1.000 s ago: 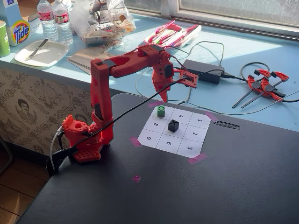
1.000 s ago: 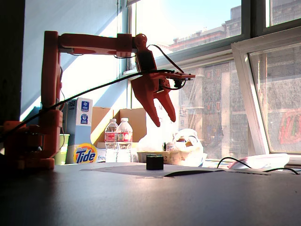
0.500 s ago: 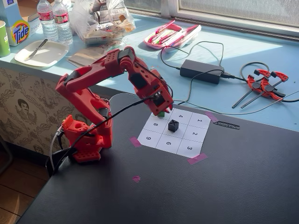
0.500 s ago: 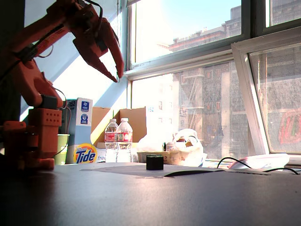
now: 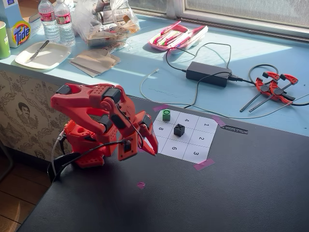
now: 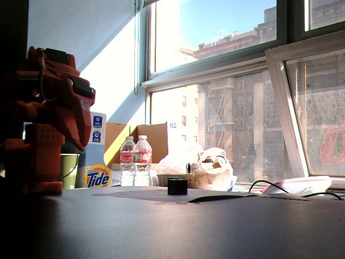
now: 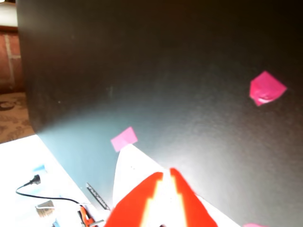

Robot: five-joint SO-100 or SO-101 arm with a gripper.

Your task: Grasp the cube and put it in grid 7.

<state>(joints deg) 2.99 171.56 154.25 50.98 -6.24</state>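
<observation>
The green cube (image 5: pixel 166 114) stands on the far-left corner cell of the white numbered grid (image 5: pixel 193 151) in a fixed view, next to cells 4 and 8. That cell's numeral is covered by the cube. The black X cube (image 5: pixel 179 129) sits on the middle cell and also shows in the other fixed view (image 6: pixel 177 186). My red gripper (image 5: pixel 153 152) hangs over the grid's near-left edge, apart from both cubes. In the wrist view the gripper (image 7: pixel 165 172) has its jaws nearly together and empty over the white paper (image 7: pixel 135 172). No cube shows there.
Pink tape pieces hold the grid corners (image 5: pixel 203 165) and one lies on the black table (image 5: pixel 141 184). Behind the table, a blue counter holds a power brick (image 5: pixel 208 73), cables, red clamps (image 5: pixel 275 87), water bottles (image 5: pixel 57 21) and a plate (image 5: pixel 42 54).
</observation>
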